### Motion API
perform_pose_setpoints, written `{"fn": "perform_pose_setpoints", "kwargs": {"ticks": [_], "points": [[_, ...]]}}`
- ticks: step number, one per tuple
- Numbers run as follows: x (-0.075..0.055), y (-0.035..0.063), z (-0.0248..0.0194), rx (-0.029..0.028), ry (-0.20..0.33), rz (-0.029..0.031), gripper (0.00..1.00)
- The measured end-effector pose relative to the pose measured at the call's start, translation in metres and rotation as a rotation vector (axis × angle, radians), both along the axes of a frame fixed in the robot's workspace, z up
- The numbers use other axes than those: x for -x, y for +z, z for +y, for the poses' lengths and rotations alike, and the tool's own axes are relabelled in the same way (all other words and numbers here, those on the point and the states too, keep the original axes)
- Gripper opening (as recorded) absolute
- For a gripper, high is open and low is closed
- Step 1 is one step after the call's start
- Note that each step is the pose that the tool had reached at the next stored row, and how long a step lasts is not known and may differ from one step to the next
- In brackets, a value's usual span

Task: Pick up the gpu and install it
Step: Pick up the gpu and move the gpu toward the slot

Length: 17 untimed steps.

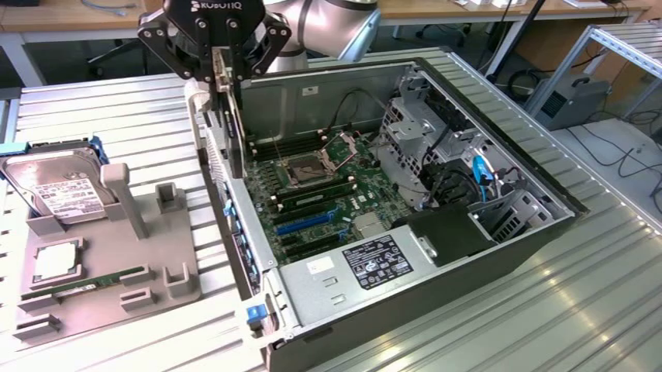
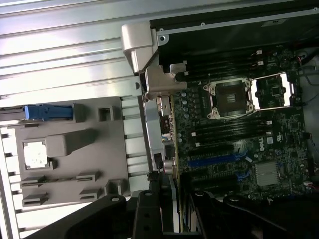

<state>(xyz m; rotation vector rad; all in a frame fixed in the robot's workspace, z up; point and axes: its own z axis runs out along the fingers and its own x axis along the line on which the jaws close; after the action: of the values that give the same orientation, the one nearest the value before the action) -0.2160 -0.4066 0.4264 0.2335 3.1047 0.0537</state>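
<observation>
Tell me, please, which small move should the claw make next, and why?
Probably a small sideways move, in over the case: the claw grips the gpu upright beside the case's rear wall, and it seems off to the side of the blue slot, not yet seated.

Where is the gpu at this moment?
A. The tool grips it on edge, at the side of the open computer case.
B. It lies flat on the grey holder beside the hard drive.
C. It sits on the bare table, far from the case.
A: the tool is closed on the gpu, which hangs on edge at the side of the computer case on the exterior view's left, beside the motherboard.
</observation>
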Motion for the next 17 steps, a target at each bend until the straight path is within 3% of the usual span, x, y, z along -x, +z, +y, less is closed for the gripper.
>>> {"fn": "perform_pose_setpoints", "kwargs": {"ticks": [17], "points": [[-0.018, -0.0002, 0.0, 0.0, 0.0, 0.0, 0.28]]}}
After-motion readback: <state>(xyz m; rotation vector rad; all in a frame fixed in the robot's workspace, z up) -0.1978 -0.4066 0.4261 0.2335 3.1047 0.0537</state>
